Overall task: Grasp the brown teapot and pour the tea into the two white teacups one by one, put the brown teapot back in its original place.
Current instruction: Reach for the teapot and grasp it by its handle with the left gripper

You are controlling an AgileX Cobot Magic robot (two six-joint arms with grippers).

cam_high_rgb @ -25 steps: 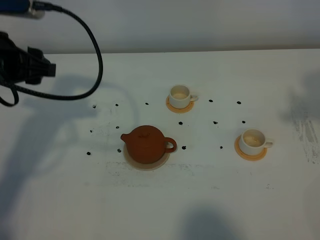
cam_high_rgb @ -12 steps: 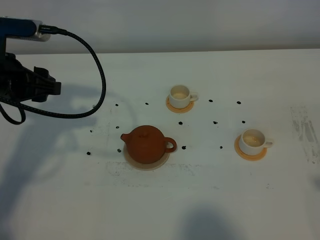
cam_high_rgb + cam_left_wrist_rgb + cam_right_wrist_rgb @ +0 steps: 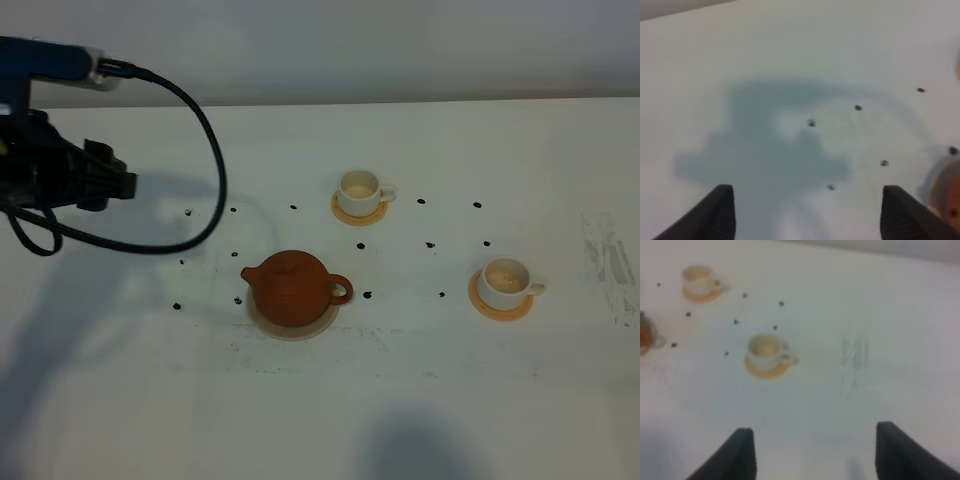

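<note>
A squat reddish-brown clay teapot (image 3: 290, 288) with a small knobbed lid was seated on a large pale beige round mat (image 3: 270, 328), near the middle of a white table (image 3: 450, 400). In the high view its spout was turned toward nine o'clock and its loop handle toward three. Two small white cylindrical teacups (image 3: 359, 187) were each set on an orange-tan round coaster (image 3: 345, 216). One was placed at about one o'clock from the teapot and the other (image 3: 505, 279) at about three o'clock, farther off, with both cup handles turned toward three. Small black dots (image 3: 366, 295) were scattered over the table between these things. The left gripper (image 3: 806, 200) was held above the table at about ten o'clock from the teapot, well apart from it, and a black cable (image 3: 205, 130) was looped over its arm. Its fingers were spread wide with nothing between them. The right gripper (image 3: 815, 440) was likewise spread wide and empty, with bare table beneath it and the teacups well beyond.
</note>
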